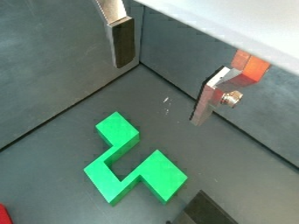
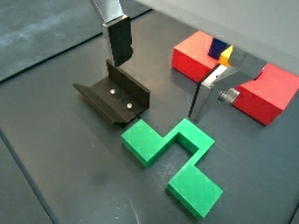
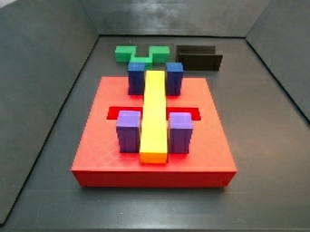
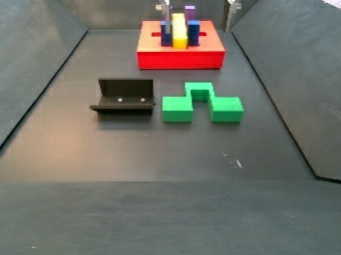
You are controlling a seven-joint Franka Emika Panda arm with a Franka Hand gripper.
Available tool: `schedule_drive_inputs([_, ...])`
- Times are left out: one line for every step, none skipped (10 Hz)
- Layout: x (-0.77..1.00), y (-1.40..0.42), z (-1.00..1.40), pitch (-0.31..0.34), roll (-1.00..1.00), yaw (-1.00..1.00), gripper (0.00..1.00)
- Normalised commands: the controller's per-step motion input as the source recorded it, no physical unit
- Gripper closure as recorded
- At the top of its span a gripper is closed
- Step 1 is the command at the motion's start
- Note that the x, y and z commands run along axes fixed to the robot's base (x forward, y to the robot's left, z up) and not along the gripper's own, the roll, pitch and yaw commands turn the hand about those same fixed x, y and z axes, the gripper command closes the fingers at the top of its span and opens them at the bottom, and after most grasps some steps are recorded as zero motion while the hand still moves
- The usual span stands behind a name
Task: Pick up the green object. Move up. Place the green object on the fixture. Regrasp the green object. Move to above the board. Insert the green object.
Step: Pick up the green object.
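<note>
Gripper (image 2: 158, 74) hangs released above the green object (image 2: 173, 164); fixture (image 4: 122, 98) sits apparently just apart at its 9 o'clock; board (image 4: 181, 48) at 12.

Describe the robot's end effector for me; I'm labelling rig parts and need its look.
In both wrist views the end effector shows two flat silver metal plates as fingers, each with a dark pad on its inner face. A small round metal bolt sits on the side of one plate. No cables, markings or arm links show, and only the second side view shows the end effector itself.
</note>
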Motion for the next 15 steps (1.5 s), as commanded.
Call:
schedule_drive_inputs([0.00, -0.05, 0.00, 0.000, 0.02, 0.00, 0.00])
schedule_drive_inputs([0.00, -0.53, -0.25, -0.034, 0.18, 0.00, 0.00])
schedule_drive_inputs([-0.07, -0.69, -0.50, -0.047, 0.29, 0.00, 0.00])
schedule_drive_inputs([-0.31, -0.69, -0.67, -0.080, 0.25, 0.06, 0.00])
schedule_drive_inputs([-0.33, -0.66, -0.72, -0.060, 0.28, 0.09, 0.00])
schedule_drive_inputs([-0.32, -0.49, -0.77, -0.039, 0.31, 0.09, 0.00])
schedule_drive_inputs([0.00, -0.05, -0.89, 0.000, 0.17, 0.03, 0.00])
schedule_drive_inputs([0.03, 0.00, -0.86, 0.000, 0.08, 0.09, 0.00])
schedule_drive_inputs([0.19, 0.00, -0.74, 0.000, 0.09, 0.06, 0.00])
schedule_drive_inputs([0.16, 0.00, -0.68, 0.000, 0.10, 0.03, 0.00])
schedule_drive_inputs([0.13, -0.09, -0.68, 0.000, 0.09, 0.03, 0.00])
schedule_drive_inputs([0.11, -0.01, -0.65, 0.000, 0.08, 0.03, 0.00])
schedule_drive_inputs([0.02, 0.00, -0.59, 0.004, 0.09, 0.04, 0.00])
schedule_drive_inputs([0.00, 0.00, -0.56, 0.003, 0.09, 0.05, 0.00])
schedule_drive_inputs([0.03, 0.00, -0.57, 0.007, 0.09, 0.03, 0.00])
